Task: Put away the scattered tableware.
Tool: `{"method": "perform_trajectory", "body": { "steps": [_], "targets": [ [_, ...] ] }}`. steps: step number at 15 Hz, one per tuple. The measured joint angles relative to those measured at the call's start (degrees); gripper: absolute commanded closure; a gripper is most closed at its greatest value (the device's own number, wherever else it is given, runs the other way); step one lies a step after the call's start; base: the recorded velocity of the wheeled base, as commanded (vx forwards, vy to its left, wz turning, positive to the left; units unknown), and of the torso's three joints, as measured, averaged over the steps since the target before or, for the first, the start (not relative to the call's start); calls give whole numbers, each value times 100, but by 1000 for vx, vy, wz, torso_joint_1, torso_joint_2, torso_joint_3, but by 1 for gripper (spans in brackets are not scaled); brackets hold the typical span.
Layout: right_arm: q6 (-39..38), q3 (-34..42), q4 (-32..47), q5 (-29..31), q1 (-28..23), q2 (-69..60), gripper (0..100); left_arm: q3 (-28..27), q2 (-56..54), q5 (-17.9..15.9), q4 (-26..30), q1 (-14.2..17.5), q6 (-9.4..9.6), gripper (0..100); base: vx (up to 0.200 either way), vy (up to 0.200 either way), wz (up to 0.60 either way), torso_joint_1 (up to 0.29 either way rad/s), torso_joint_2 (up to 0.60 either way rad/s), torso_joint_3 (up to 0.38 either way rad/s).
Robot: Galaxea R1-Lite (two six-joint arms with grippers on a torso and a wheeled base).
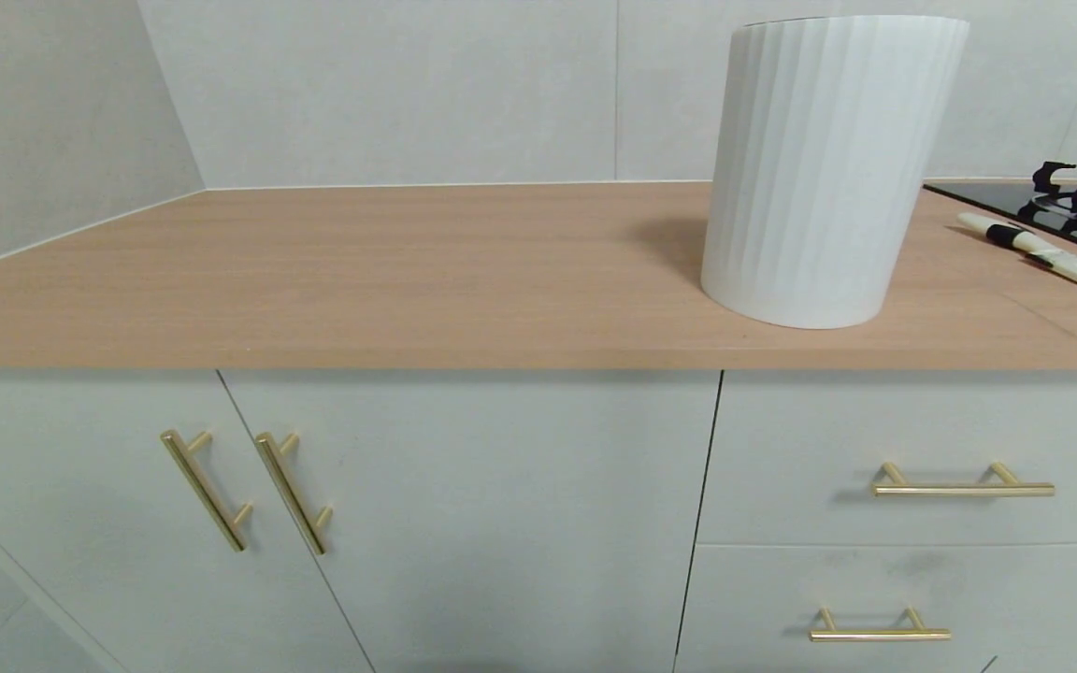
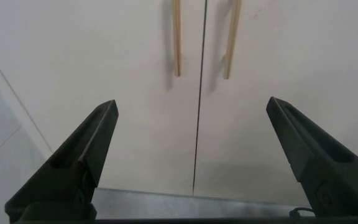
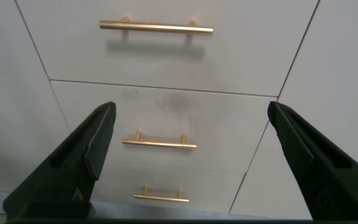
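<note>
A tall white ribbed container (image 1: 824, 173) stands on the wooden countertop (image 1: 361, 271) at the right. Beside it, at the far right, lies a cream-handled utensil (image 1: 1053, 257) with a black band, pointing toward the counter's right edge. My left gripper (image 2: 191, 112) hangs open in front of the white double cabinet doors (image 2: 197, 124), with nothing between its fingers. My right gripper (image 3: 191, 115) is open too, facing the white drawer fronts (image 3: 166, 112), and holds nothing.
A black cooktop (image 1: 1062, 210) with a dark burner grate sits at the far right of the counter. Below are two cabinet doors with gold bar handles (image 1: 207, 491) and drawers with gold handles (image 1: 964, 486). Grey tiled walls close off the back and left.
</note>
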State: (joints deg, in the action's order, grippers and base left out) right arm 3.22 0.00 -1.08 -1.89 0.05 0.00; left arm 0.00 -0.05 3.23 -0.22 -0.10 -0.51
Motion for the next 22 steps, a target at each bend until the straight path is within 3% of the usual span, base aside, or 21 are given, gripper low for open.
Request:
{"method": "perform_trajectory", "body": {
  "steps": [2,11,22],
  "targets": [
    [1,0,-2,0,0,0,0,0,2,-1,-2,2,0,0,0,0,0,0,0,0],
    [1,0,-4,0,0,0,0,0,2,-1,0,0,2,0,0,-200,0,2,4,0],
    [0,0,-2,0,0,0,0,0,0,-1,-2,0,-6,0,0,0,0,0,0,0]
  ]
}}
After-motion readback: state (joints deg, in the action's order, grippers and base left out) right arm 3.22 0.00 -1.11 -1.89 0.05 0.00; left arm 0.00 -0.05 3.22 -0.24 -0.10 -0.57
